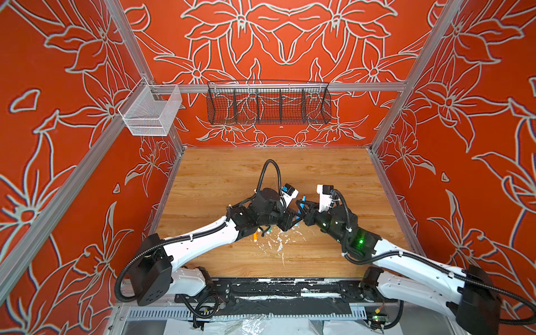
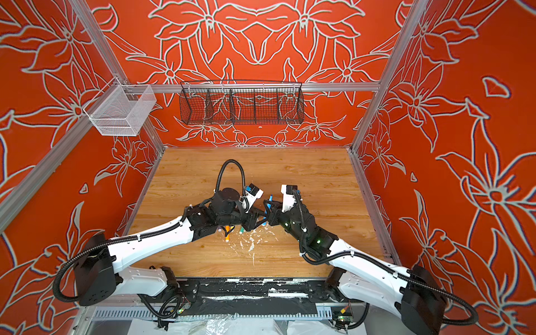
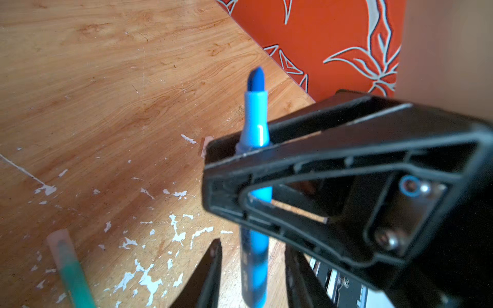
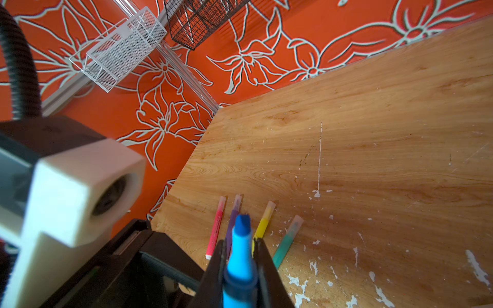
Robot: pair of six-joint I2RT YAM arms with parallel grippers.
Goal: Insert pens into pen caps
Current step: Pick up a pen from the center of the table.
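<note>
Right wrist view: right end effector [image 4: 240,246] clamped on blue pen [image 4: 241,269], felt tip [image 4: 243,222] bare, raised above table [image 4: 373,133]. Left end effector [image 3: 253,246]: jaws apart either side of the lower barrel [image 3: 254,278], not touching. Judged step: handover. Close left on the barrel without nudging it, then open right; left must hold square for capping. Loose cap not clearly seen.

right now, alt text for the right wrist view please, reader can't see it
The right gripper is shut on an uncapped blue pen above a wooden table. Beyond it lie a pink pen, purple pen, yellow pen and green pen, all capped. A white mesh basket and black wire basket hang on the orange floral wall.
</note>
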